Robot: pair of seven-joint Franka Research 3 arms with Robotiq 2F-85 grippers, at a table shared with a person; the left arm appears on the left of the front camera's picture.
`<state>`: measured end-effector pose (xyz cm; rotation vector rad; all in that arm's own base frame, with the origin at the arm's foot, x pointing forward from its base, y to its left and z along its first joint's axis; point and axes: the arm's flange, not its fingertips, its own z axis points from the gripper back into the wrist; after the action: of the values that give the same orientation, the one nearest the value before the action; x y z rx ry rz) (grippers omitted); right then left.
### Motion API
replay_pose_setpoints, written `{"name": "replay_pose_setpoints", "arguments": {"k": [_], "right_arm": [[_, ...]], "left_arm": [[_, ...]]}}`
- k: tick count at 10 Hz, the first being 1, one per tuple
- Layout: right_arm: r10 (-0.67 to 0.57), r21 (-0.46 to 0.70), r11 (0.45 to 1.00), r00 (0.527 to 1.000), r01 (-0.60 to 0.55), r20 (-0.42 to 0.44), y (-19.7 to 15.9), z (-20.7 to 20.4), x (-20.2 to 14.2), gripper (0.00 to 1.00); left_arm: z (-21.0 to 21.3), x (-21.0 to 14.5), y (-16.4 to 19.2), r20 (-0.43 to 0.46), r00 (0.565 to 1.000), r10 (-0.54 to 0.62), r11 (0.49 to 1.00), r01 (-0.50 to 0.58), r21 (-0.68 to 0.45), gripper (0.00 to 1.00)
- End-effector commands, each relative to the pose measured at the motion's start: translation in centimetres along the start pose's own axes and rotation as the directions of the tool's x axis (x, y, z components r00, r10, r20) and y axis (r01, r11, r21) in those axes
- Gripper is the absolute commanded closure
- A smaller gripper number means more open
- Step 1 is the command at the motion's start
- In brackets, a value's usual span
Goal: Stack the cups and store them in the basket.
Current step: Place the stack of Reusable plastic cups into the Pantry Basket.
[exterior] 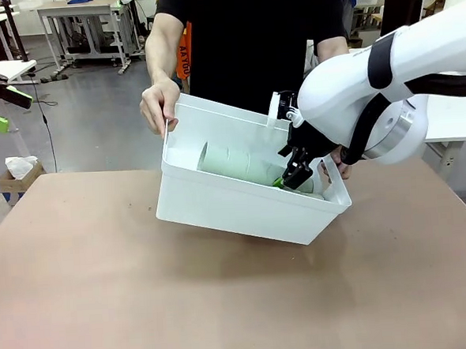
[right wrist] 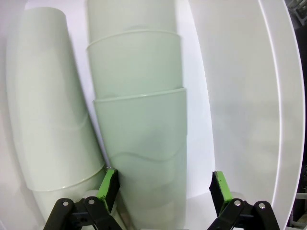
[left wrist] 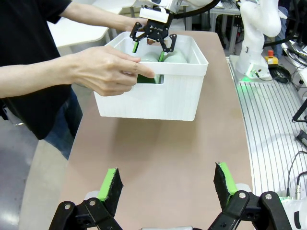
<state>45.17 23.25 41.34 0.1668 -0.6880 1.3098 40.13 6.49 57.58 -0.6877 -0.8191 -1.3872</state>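
Right gripper [right wrist: 163, 191] sits closest to its wrist cam, fingers apart w/ the nearest cup of a nested stack [right wrist: 141, 139] between the pads; can't tell if pads touch it, so not clamped. A second lot of cups [right wrist: 48, 120] lies just beside it, touching, on the white basket [right wrist: 240, 96] floor.

Front view: basket [exterior: 243, 209] is tilted, lifted off the table, left end higher, held by the person's hands, one hand [exterior: 160, 106] on the rim, w/ cups [exterior: 228, 163] lying on their sides inside. Right gripper [exterior: 296, 171] reaches down into it from the right arm. Left gripper [left wrist: 165, 184] hangs over bare table [left wrist: 158, 143], fingers wide apart, nothing in them, well apart from the basket [left wrist: 158, 98].

Risks, as I judge: basket is only hand-held and tilted, so a push from the arm could shift it or roll the cups toward the low wall. If the fingers close now they may pinch the stack and drag it out on withdrawal. Lifting out at an angle could catch the rim. Person's hands are near the arm's path, esp. the one by the right wall.
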Motion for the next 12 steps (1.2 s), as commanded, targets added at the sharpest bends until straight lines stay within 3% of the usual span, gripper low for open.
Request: {"name": "replay_pose_setpoints", "arguments": {"k": [1, 3, 7, 9, 12], "right_arm": [[0.014, 0.007, 1.000, 0.999, -0.015, 0.045, -0.3, 1.5, -0.8, 0.00], [-0.006, 0.013, 1.000, 0.996, 0.005, 0.089, -0.8, 4.4, -0.5, 0.00], [-0.129, 0.122, 0.988, 0.955, 0.099, 0.267, -2.6, 13.3, -0.7, 0.00], [-0.197, 0.176, 0.974, 0.913, 0.142, 0.357, -4.1, 18.1, -3.0, 0.00], [-0.274, 0.247, 0.953, 0.844, 0.175, 0.460, -6.1, 23.1, -9.8, 0.00]], "left_arm": [[0.0, 0.4, -0.2, 0.008, 1.000, 0.007, 1.000, -0.007, 0.007, 0.00], [0.0, 0.4, -0.2, 0.008, 1.000, 0.007, 1.000, -0.007, 0.007, 0.00], [0.0, 0.4, -0.2, 0.008, 1.000, 0.007, 1.000, -0.007, 0.007, 0.00], [0.0, 0.4, -0.2, 0.008, 1.000, 0.007, 1.000, -0.007, 0.007, 0.00], [0.0, 0.4, -0.2, 0.008, 1.000, 0.007, 1.000, -0.007, 0.007, 0.00]]}}
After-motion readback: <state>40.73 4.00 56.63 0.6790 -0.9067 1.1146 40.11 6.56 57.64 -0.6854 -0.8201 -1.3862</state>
